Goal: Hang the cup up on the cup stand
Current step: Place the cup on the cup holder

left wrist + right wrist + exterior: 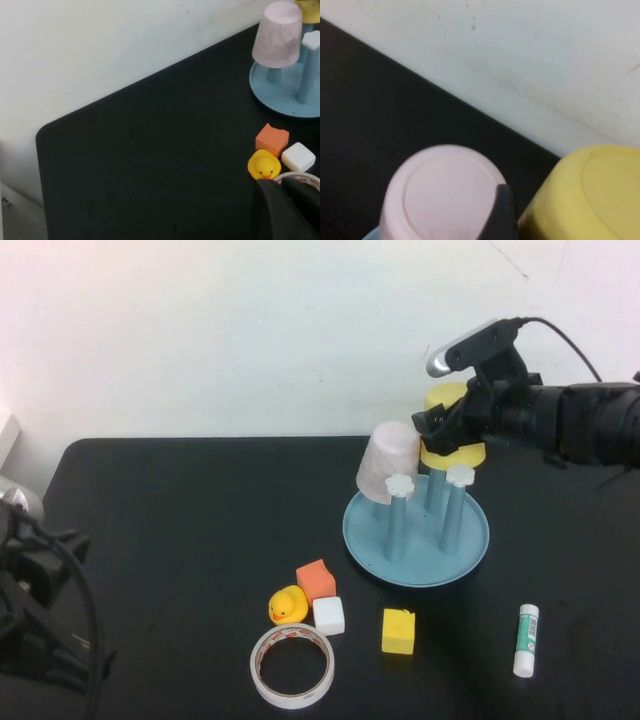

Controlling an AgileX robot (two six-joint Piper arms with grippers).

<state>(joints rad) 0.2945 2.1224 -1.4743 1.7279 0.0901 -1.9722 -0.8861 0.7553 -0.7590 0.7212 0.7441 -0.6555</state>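
— Black surface (180, 540) against a white wall; what sits at its left edge?
— The left tool (287, 210), pressed together, raised high, left of the tape roll (291, 666), duck (288, 605) and blocks.
— And further right?
— The cup stand (470, 545) carries a pinkish cup (388, 462) upturned on one peg. The yellow cup (452, 445) hangs inverted over the rear peg, the right tool (450, 425) spread wide around it.

My work surface is a black table (180, 540) with a matte top and rounded far corners. Behind it stands a plain white wall (250, 330), showing a few small dark specks and a thin hairline mark near its upper right. Lighting is even, without hard shadows.
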